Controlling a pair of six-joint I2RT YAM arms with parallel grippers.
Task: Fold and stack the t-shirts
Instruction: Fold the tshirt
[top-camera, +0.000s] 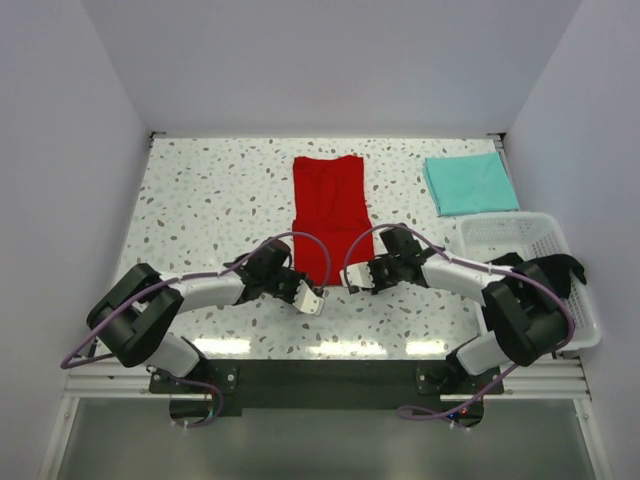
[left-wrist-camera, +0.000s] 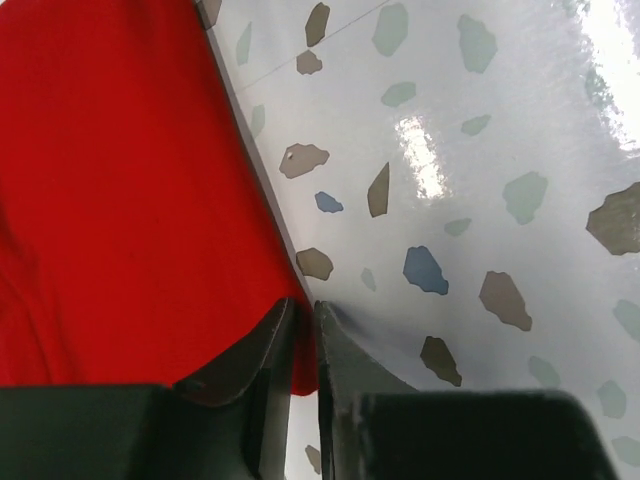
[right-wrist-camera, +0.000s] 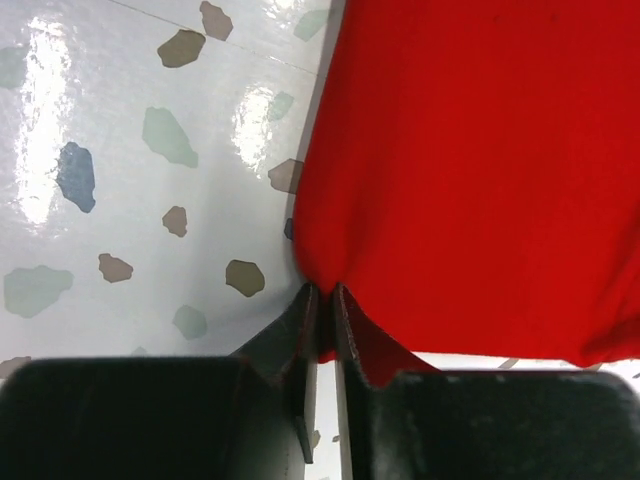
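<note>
Your top cam sits above & behind the arm bases, looking down on the whole table (top-camera: 200, 190). Wrist cams look out past the left gripper (left-wrist-camera: 303, 312) & right gripper (right-wrist-camera: 322, 292), v. close to the surface. All 3 share the near edge of the red t-shirt (top-camera: 328, 215).

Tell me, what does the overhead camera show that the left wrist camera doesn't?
Only the overhead view shows the folded mint-teal shirt, the white basket at the table's right side, and the right gripper at the near end of the red shirt. Only the left wrist view shows, close up, the left gripper pinched shut on the red cloth's edge. Both show the red shirt on the speckled table.
</note>
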